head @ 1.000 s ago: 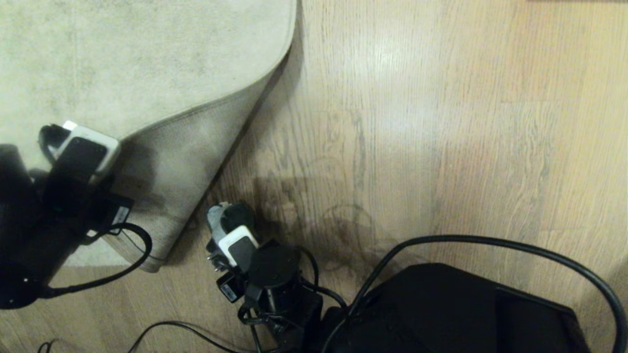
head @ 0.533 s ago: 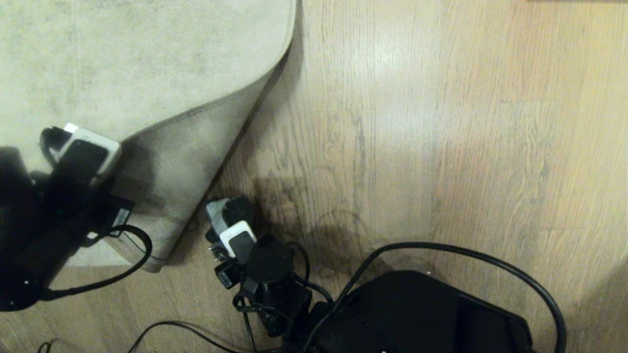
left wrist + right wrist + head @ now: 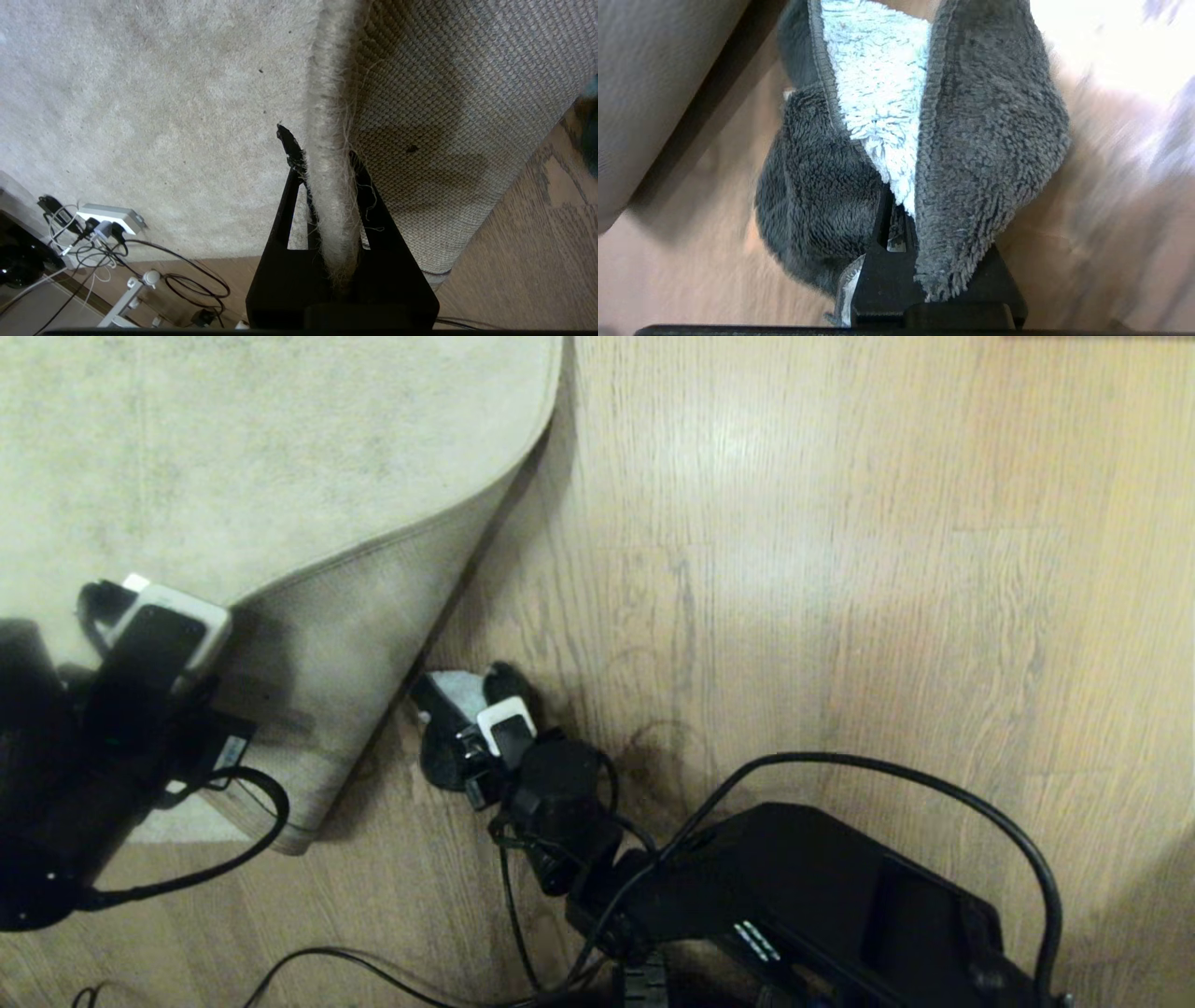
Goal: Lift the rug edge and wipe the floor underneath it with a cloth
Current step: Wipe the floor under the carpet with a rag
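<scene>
The pale grey-beige short-pile rug (image 3: pixel 233 448) with mottled darker patches covers the upper left of the head view. Its near corner is lifted and folded back, so the woven greyish backing (image 3: pixel 448 121) faces outward in a curved flap that slopes down to the light brown wood-grain plank floor (image 3: pixel 840 569). Loose threads hang along the frayed pile edge.

The left gripper (image 3: pixel 327 186) is closed tight on that raised edge; in the left wrist view its two black fingers pinch the pile strip between them, holding the flap off the planks.

The small fluffy cloth (image 3: pixel 924 140), dark grey with a pale grey-blue inner face, is bunched in the right gripper (image 3: pixel 896 224), whose fingers are clamped shut on its folds. In the head view the cloth (image 3: pixel 457 695) sits low over the floor just beside the foot of the lifted flap, near the shadowed gap under it, with the right arm reaching in from the lower right. Whether the cloth actually presses on the boards cannot be told.

Black cables (image 3: pixel 887 775) loop over the robot's dark body in the lower part of the head view. The left wrist view shows, on the rug near its far edge, a white power strip (image 3: pixel 110 218) with plugs, and beyond that edge a tangle of cords lying on the floor.
</scene>
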